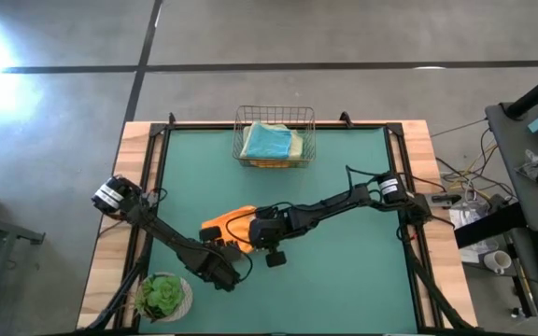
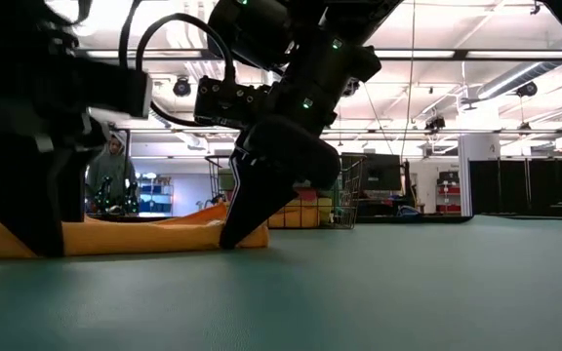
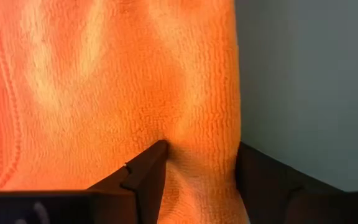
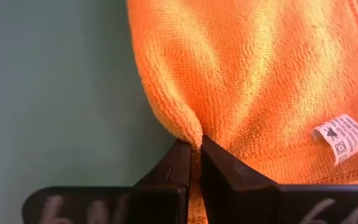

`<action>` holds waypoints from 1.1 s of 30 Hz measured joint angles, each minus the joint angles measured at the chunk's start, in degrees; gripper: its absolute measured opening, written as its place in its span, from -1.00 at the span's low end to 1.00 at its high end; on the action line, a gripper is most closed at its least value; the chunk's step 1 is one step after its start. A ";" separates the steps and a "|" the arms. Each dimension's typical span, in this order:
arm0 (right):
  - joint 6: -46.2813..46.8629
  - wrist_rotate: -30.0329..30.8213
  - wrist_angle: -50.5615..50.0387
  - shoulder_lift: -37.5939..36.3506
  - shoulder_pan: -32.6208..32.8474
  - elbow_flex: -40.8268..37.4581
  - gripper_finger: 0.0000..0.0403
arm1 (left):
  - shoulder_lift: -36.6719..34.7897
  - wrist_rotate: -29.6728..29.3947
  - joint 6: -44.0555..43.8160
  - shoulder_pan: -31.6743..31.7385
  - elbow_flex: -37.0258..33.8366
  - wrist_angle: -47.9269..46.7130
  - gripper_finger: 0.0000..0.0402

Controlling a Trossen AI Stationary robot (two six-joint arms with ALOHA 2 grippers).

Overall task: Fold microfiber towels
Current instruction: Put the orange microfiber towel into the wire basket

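Observation:
An orange microfiber towel lies bunched on the dark-green mat near the table's middle; it also shows in the low view. My left gripper is down at the towel's near-left end and is part open around it. My right gripper is down at the towel's right end and is shut on it. A white care tag shows near the right gripper. More towels, teal on top, lie in the wire basket. My left gripper has a strip of the orange towel beside its edge between its two fingers, the cloth puckered at one fingertip. The fingers come from above, and the towel lies on the mat. My right gripper pinches a small raised fold at the towel's rounded edge between its two fingertips, which come down from above. The rest of the towel lies slack on the mat.
The wire basket stands at the mat's far edge, centre. A green plant in a white pot sits at the near-left corner. Bare mat stretches to the right and near side. A person shows in the room beyond.

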 joint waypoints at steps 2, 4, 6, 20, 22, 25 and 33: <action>0.00 -0.04 -0.02 0.00 0.00 0.00 -0.94 | -0.07 0.15 0.07 0.33 -0.54 0.18 -0.17; 0.15 -0.04 -0.11 0.00 0.06 0.00 -0.94 | -0.07 0.03 0.33 0.47 -0.68 0.28 -0.17; 0.49 -0.03 -0.23 0.00 0.07 0.00 -0.94 | -0.09 0.28 0.62 0.66 -0.70 0.38 -0.21; 6.84 -0.14 -5.26 -2.19 0.15 -0.02 -0.95 | 0.00 -0.67 9.36 0.85 -0.10 1.92 -0.95; 8.48 -0.23 -6.63 -3.32 0.28 -0.02 -0.95 | -0.24 -0.27 11.30 0.90 0.76 1.89 -0.97; 11.59 -0.24 -8.39 -5.39 0.55 -0.03 -0.96 | -0.96 0.47 14.61 1.32 2.88 0.95 -0.98; 21.54 2.84 -16.12 -12.24 1.51 -0.09 -0.96 | -5.01 0.37 26.48 6.11 10.79 -10.21 -0.98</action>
